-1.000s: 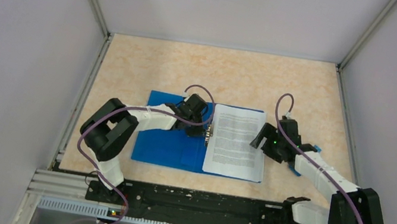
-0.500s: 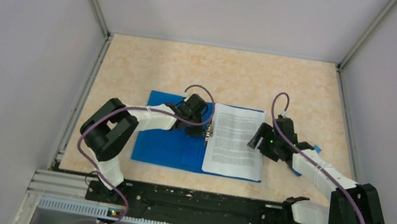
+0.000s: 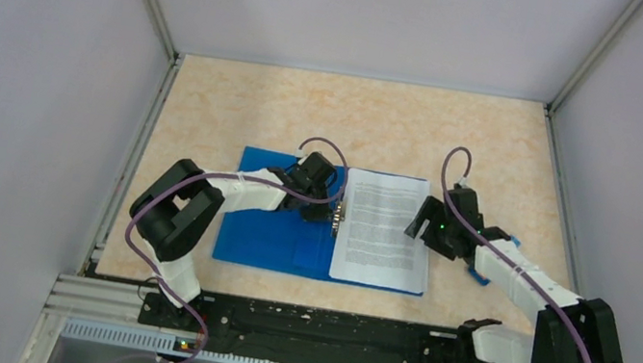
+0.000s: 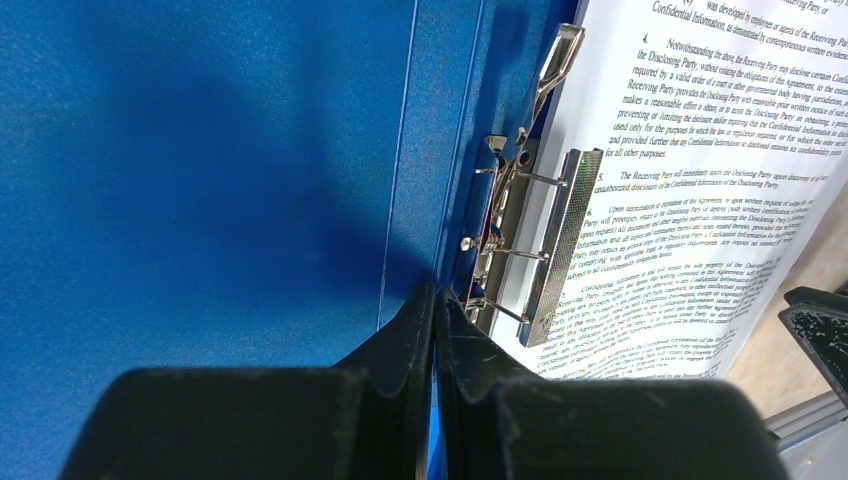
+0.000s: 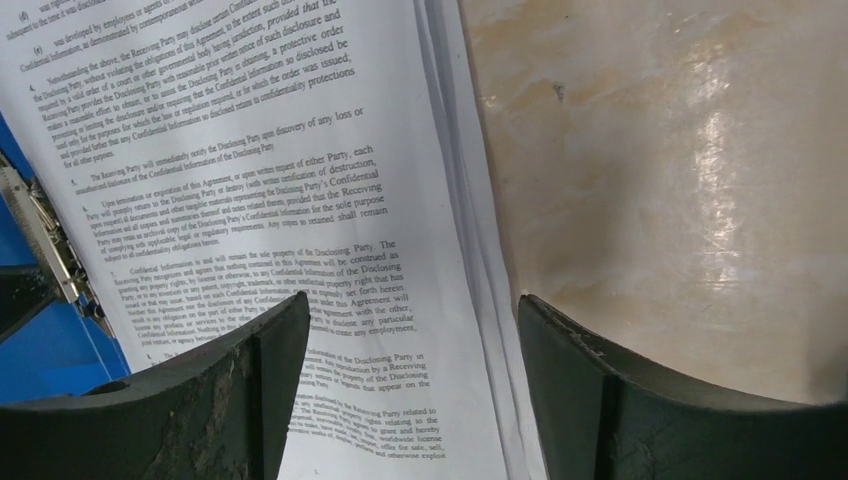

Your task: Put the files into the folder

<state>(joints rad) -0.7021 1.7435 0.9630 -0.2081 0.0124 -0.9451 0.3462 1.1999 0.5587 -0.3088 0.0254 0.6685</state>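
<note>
The blue folder (image 3: 266, 231) lies open and flat on the table. The files (image 3: 383, 230), white printed sheets, rest on its right half. Their left edge sits by the metal clip (image 4: 560, 245), whose bar stands raised. My left gripper (image 3: 332, 211) is shut at the folder's spine, tips (image 4: 435, 295) just beside the clip's base, and nothing shows between the fingers. My right gripper (image 3: 420, 226) is open and low over the files' right edge. In the right wrist view (image 5: 412, 305) one finger is over the printed page (image 5: 250, 150) and the other over bare table.
A small blue object (image 3: 510, 240) shows partly under my right forearm, right of the folder. The beige tabletop (image 3: 357, 119) is bounded by grey walls on the left, right and back. The black mounting rail (image 3: 313, 331) runs along the near edge.
My right gripper has shifted slightly left along the files' right edge. The left gripper and the folder have not moved.
</note>
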